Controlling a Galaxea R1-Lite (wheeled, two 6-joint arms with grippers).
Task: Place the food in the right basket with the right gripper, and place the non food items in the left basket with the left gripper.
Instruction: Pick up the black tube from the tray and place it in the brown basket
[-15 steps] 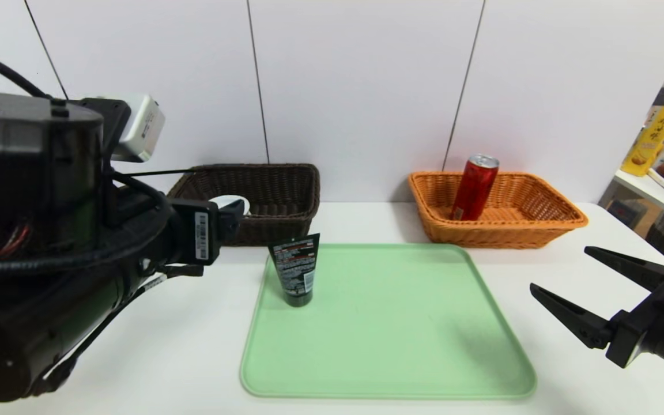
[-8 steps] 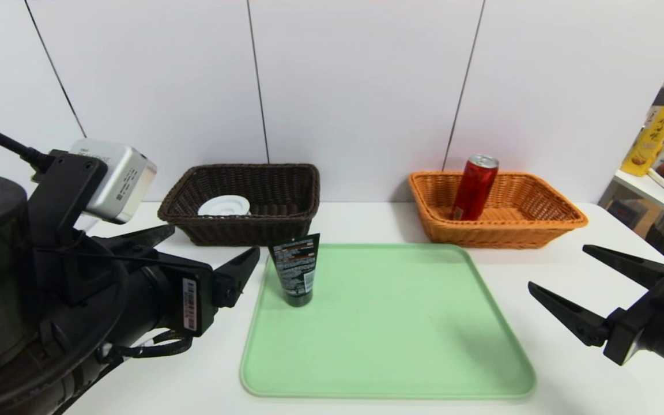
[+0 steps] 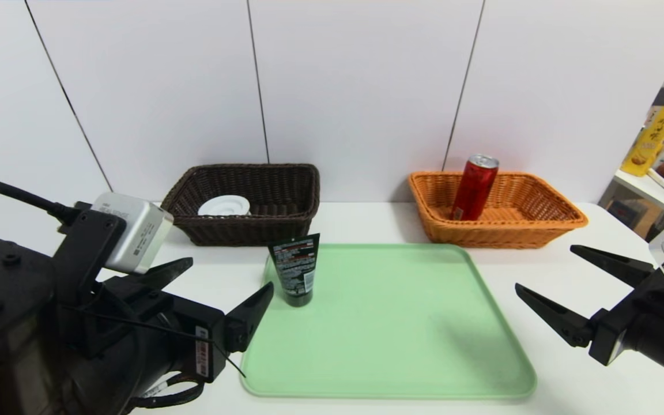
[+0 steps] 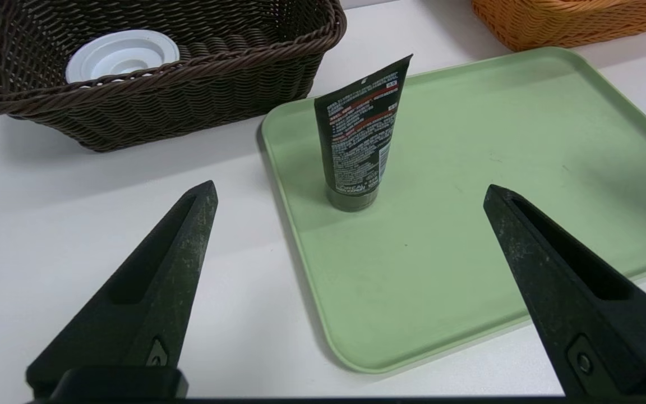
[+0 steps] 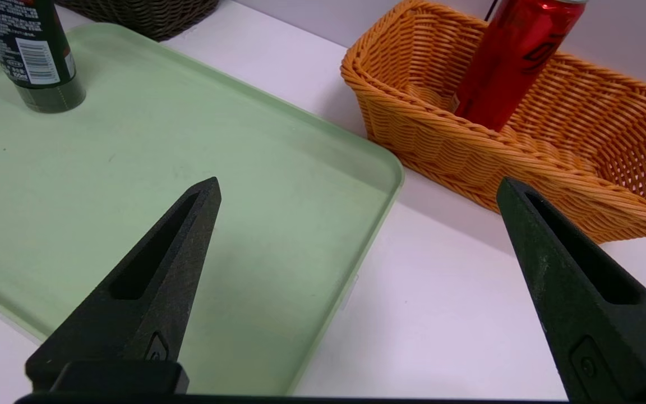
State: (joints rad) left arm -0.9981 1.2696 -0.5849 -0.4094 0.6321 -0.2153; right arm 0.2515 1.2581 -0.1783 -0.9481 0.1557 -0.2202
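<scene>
The left tool [image 3: 228, 276] is wide open and holds nothing. A second ago it was up by the dark brown basket [image 3: 277, 227] and hid part of it. Now it has come down and back toward the near left of the desk [image 3: 366, 222]. Its two black fingers [image 4: 180, 235] point at the black tube [image 3: 294, 268], with the tube well in front of them and not touching.

The black tube stands upright on its cap at the far left corner of the green tray [image 3: 389, 323]. It has not moved.

The dark brown basket sits at the far left of the desk. All of it shows now. The white roll [image 3: 224, 205] lies flat inside it, on the left side, as before.

The right tool [image 3: 603, 276] is also wide open and empty. It hangs over the near right of the desk, just past the right edge of the tray. It has barely moved.

The orange basket [image 3: 539, 227] sits at the far right of the desk. The red can [image 3: 475, 187] is inside it, at its left end. The can leans a little and its silver top sticks out above the rim. It is in the same place as before.

The rest of the tray is bare.
</scene>
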